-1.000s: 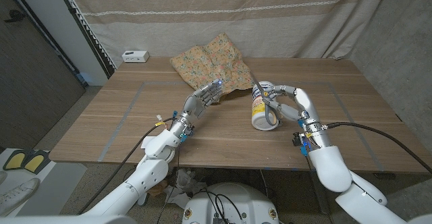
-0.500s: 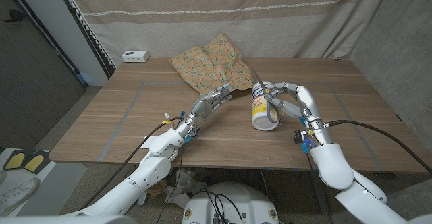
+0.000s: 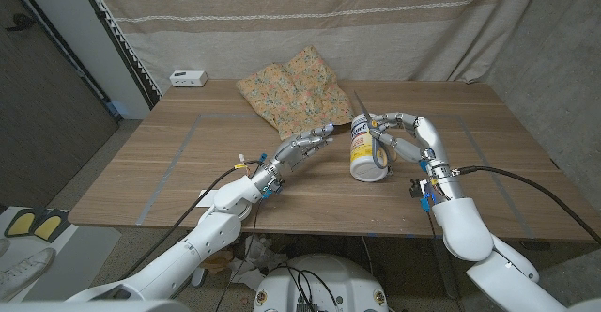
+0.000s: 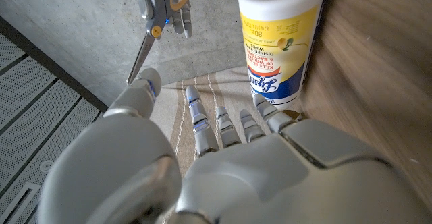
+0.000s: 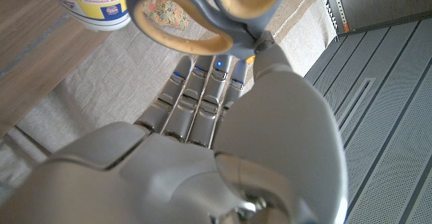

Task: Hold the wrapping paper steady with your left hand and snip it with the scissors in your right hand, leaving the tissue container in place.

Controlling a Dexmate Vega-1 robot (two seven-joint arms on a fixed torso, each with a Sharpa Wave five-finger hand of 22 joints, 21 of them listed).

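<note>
At table centre: left hand (image 3: 302,146) empty, fingers apart, just short of wrapping paper (image 3: 293,88) | right hand (image 3: 406,138) grips scissors (image 3: 368,124) beside tissue container (image 3: 364,148).

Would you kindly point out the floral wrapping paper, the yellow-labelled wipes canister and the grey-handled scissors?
Floral wrapping paper (image 3: 293,91): head view, middle of the crumpled sheet.
Yellow-labelled wipes canister (image 3: 362,150): head view, its label.
Grey-handled scissors (image 5: 185,18): right wrist view, handle loop.
</note>
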